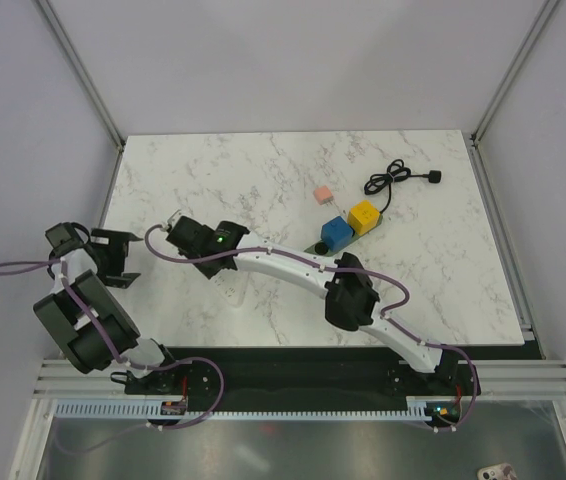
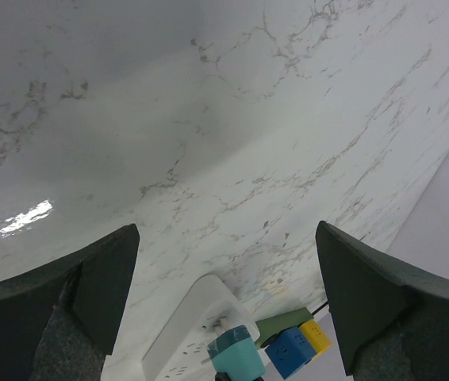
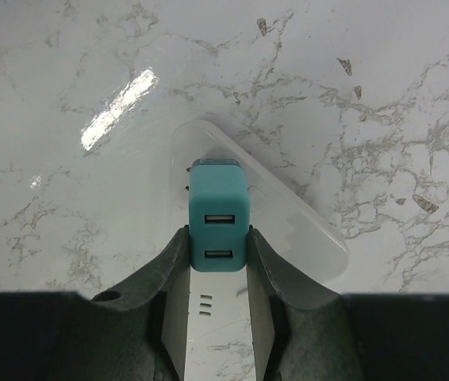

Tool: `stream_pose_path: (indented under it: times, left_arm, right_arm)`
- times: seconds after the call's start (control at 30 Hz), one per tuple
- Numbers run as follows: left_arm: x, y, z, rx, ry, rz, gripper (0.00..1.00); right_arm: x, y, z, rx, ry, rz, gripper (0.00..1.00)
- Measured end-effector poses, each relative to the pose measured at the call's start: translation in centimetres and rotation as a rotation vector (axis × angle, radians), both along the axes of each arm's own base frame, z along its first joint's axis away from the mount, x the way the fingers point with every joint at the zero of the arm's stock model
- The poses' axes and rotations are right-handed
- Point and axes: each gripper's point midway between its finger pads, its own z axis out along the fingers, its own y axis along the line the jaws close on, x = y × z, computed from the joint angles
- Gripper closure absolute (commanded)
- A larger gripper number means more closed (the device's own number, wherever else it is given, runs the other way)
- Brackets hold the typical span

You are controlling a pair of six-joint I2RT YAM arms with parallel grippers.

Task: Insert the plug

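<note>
The plug (image 3: 219, 216) is a teal block with two USB ports, and my right gripper (image 3: 218, 238) is shut on its sides. It hangs over the far end of a white power strip (image 3: 288, 218). In the left wrist view the plug (image 2: 238, 353) sits just above the strip (image 2: 181, 329), with its metal prongs showing at the strip's face. Seen from above, the right arm reaches across to the left and covers most of the strip (image 1: 226, 290). My left gripper (image 1: 128, 258) is open at the left edge of the table, empty, facing the strip (image 2: 226, 238).
Blue (image 1: 337, 233) and yellow (image 1: 364, 216) socket cubes sit on a green base right of the strip. A pink cube (image 1: 324, 193) and a coiled black cable (image 1: 395, 179) lie behind them. Marble table (image 1: 263, 170), grey walls all round.
</note>
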Motion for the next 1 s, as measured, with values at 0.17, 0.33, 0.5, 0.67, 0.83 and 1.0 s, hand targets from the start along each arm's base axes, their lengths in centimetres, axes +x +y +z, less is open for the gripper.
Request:
stream_pose_path:
  times: [0.17,0.33,0.5,0.67,0.83,1.0]
  left_arm:
    - [0.0,0.3,0.1,-0.021,-0.006,0.023,0.01]
    - [0.1,0.3,0.1,-0.023,-0.014,0.023,0.01]
    - [0.0,0.2,0.0,-0.025,-0.012,0.024,0.03]
    - [-0.4,-0.1,-0.3,-0.023,-0.014,0.024,0.05]
    - [-0.8,-0.5,-0.6,-0.030,-0.023,0.016,0.18]
    - [-1.2,-2.6,-0.2,-0.066,-0.105,-0.051,0.26]
  right_arm:
    - [-0.2,0.3,-0.2,-0.004,-0.013,0.001,1.00]
    - [0.2,1.1,-0.2,0.011,-0.035,0.001,1.00]
    - [0.7,2.0,-0.3,0.035,-0.054,0.010,1.00]
    - [1.2,2.2,-0.3,0.043,-0.061,0.015,1.00]
    - [1.3,2.2,-0.3,0.049,-0.052,0.028,0.94]
    - [1.7,2.4,-0.3,0.065,-0.047,0.044,0.76]
